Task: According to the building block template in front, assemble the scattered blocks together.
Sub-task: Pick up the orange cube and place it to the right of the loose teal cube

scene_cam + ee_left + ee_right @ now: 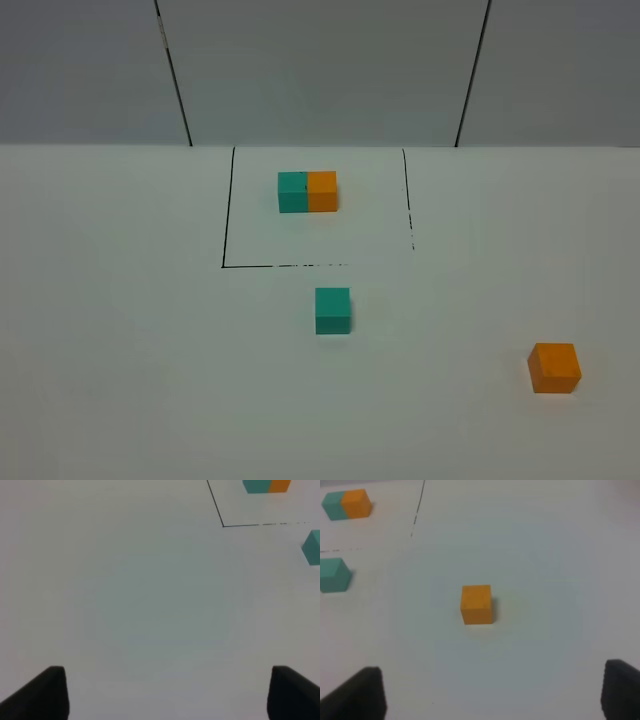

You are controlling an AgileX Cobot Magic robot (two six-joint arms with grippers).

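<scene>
The building block template (308, 191), teal cube left and orange cube right, sits joined inside a black-lined square at the back of the white table. A loose teal cube (333, 310) lies just in front of the square. A loose orange cube (554, 367) lies at the front right. Neither arm shows in the exterior high view. My left gripper (167, 695) is open and empty over bare table, with the teal cube (312, 547) and the template (266, 485) far off. My right gripper (495, 695) is open and empty, with the orange cube (476, 604) ahead between its fingers' line, apart from them.
The black square outline (228, 210) marks the template's area; its front line (280, 266) is partly broken. A grey panelled wall (320, 70) stands behind the white table (120, 350). The right wrist view also shows the teal cube (334, 575) and the template (347, 504).
</scene>
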